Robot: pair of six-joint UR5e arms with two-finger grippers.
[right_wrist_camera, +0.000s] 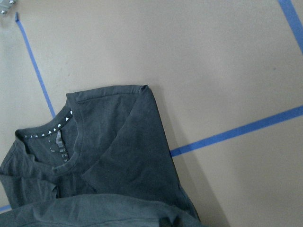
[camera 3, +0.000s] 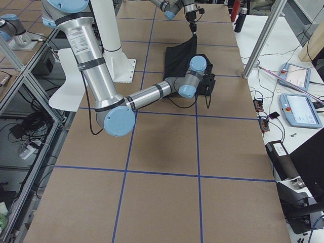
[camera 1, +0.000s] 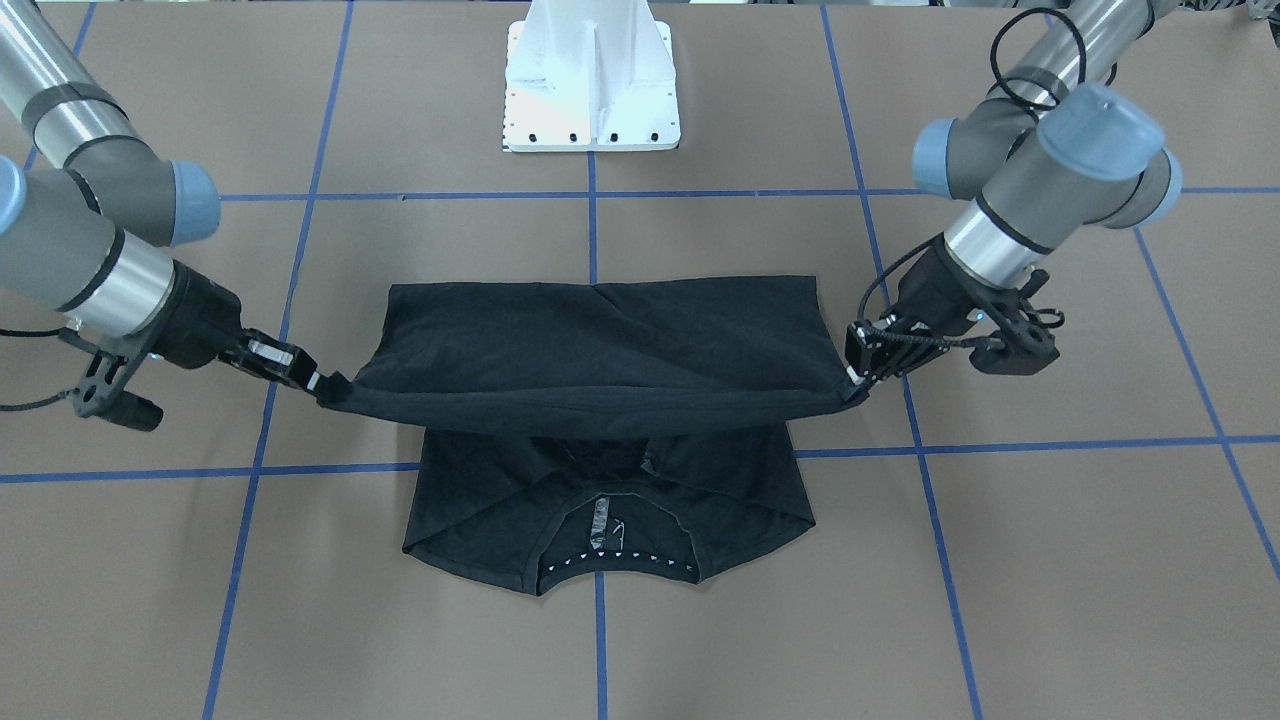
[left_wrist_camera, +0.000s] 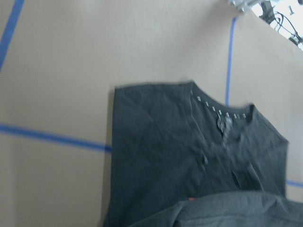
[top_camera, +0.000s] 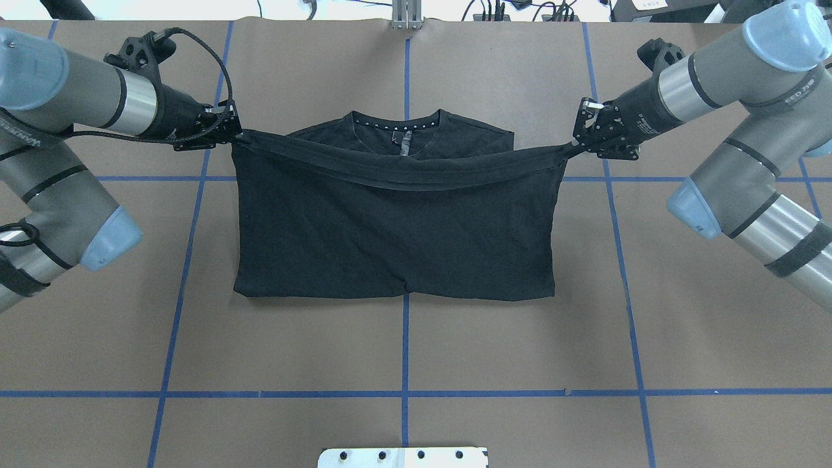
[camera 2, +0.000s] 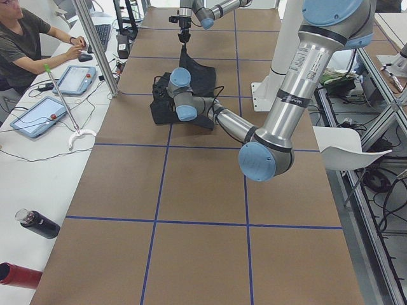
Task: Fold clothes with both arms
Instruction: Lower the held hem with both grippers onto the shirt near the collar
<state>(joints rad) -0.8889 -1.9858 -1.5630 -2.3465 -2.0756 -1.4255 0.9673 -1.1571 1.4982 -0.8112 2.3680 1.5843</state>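
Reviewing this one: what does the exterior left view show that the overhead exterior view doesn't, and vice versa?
Only exterior left: a seated person at a white side bench with two tablets, a dark bottle and a red container. Only overhead exterior: the collar of the T-shirt, and a plain look at the left tool and right tool each pinching one end of its lifted edge, stretched between them. Both: that T-shirt, the left arm, the right arm and the brown table with blue tape lines.
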